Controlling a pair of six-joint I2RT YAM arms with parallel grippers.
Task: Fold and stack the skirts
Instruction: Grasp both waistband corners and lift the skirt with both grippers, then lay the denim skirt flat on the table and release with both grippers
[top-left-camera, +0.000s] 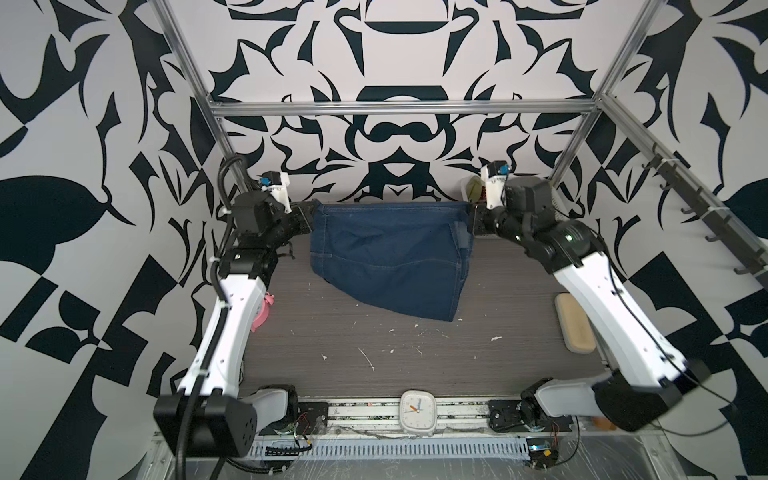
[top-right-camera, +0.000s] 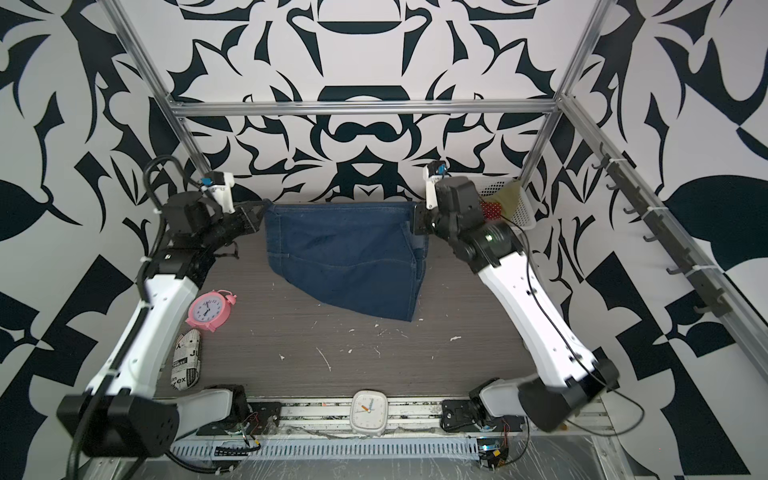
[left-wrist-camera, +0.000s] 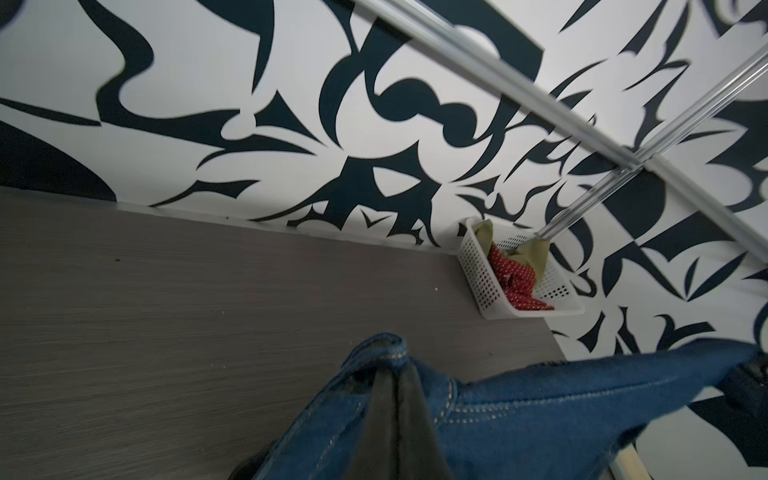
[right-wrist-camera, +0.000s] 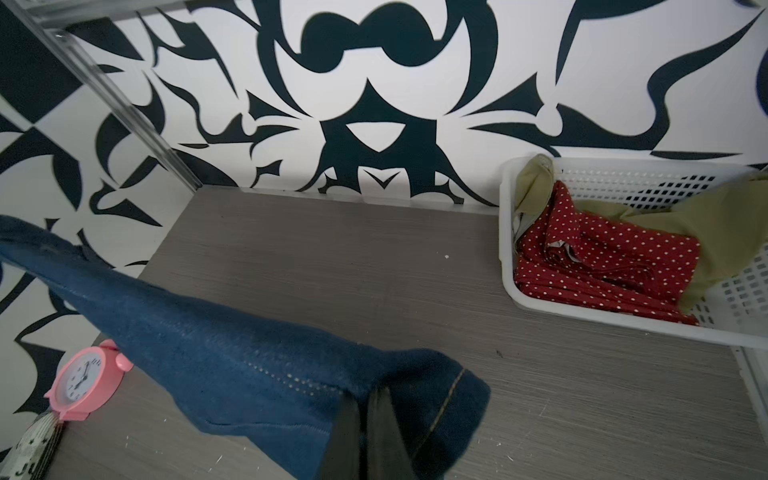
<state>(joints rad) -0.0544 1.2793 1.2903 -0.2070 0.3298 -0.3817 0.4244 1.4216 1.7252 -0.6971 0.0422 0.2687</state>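
Skirts counted: three.

1. One dark blue denim skirt (top-left-camera: 390, 257) hangs over the far half of the worktop (top-left-camera: 374, 353), stretched by its upper edge between the two grippers. The cloth hangs skewed, and its lower edge reaches nearest on the right. Whether that lower corner touches the worktop cannot be told.
2. One red skirt with white dots (right-wrist-camera: 602, 257) lies crumpled inside the white perforated basket (right-wrist-camera: 505, 232).
3. One olive-green skirt (right-wrist-camera: 727, 224) lies in the same basket, partly under the red one and draped over the rim.

Basket: one, at the far right corner of the worktop, against the wall.

Grippers: two.
- The left gripper (top-left-camera: 309, 212) is clenched on the left upper corner of the denim skirt; the left wrist view shows cloth bunched around its fingers (left-wrist-camera: 399, 415).
- The right gripper (top-left-camera: 473, 216) is clenched on the right upper corner, with the denim wrapped over its fingers (right-wrist-camera: 374, 432).

Other items:
- Two clocks: one pink alarm clock (top-right-camera: 208, 309) at the left side, and one white square clock (top-left-camera: 417, 411) at the near edge, centre.
- One newsprint-patterned pouch (top-right-camera: 187, 365), just near of the pink clock.
- One beige oblong block (top-left-camera: 575, 322) at the right side.
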